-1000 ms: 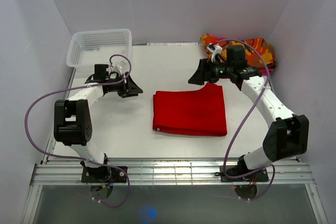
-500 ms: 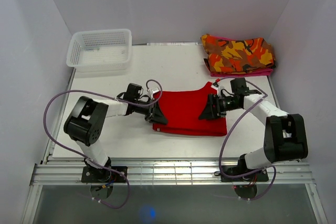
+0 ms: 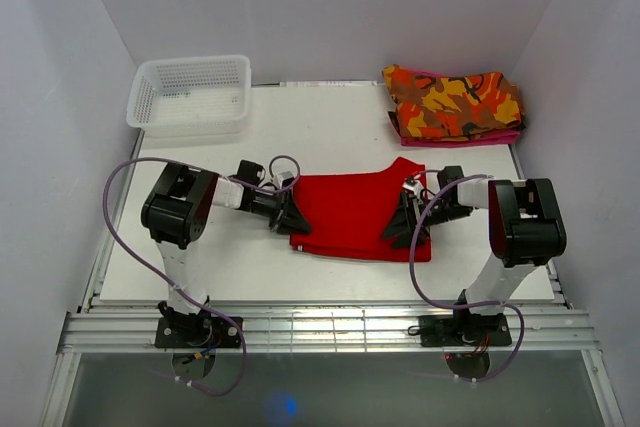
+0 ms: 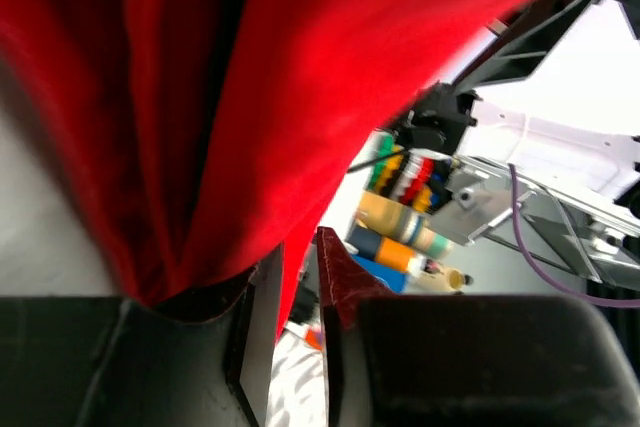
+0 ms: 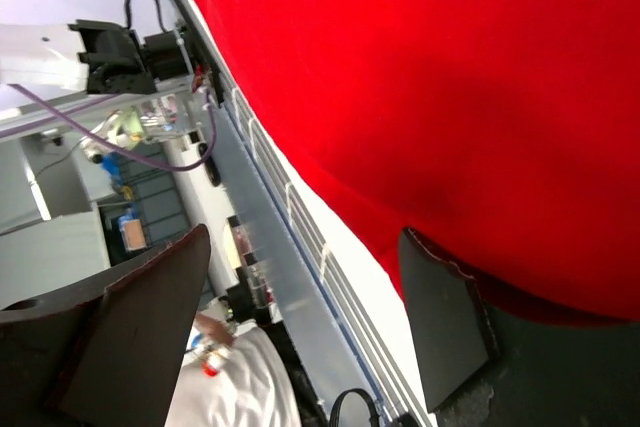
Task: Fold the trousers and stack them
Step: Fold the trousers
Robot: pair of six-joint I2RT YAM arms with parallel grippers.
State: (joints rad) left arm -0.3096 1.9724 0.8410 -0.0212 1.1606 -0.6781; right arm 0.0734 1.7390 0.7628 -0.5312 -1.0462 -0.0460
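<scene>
The red trousers (image 3: 352,209) lie folded in a rough square at the middle of the table. My left gripper (image 3: 289,217) is at their left edge. In the left wrist view its jaws (image 4: 293,247) stand narrow, with a fold of the red cloth (image 4: 200,97) pinched between them. My right gripper (image 3: 401,230) is at the near right corner of the trousers. In the right wrist view it (image 5: 305,235) is wide open; one finger (image 5: 440,317) lies against the red cloth (image 5: 450,67) and the other finger (image 5: 150,317) stands well off it.
A camouflage-patterned garment (image 3: 455,102) lies folded at the back right corner. A white mesh basket (image 3: 190,92) stands at the back left. The metal rail (image 3: 330,329) runs along the near edge, well in front of both grippers.
Both arms came forward from the back of the table to the trousers' edges. The left jaws closed on the left edge; the right gripper slid to the near right corner, still open.
</scene>
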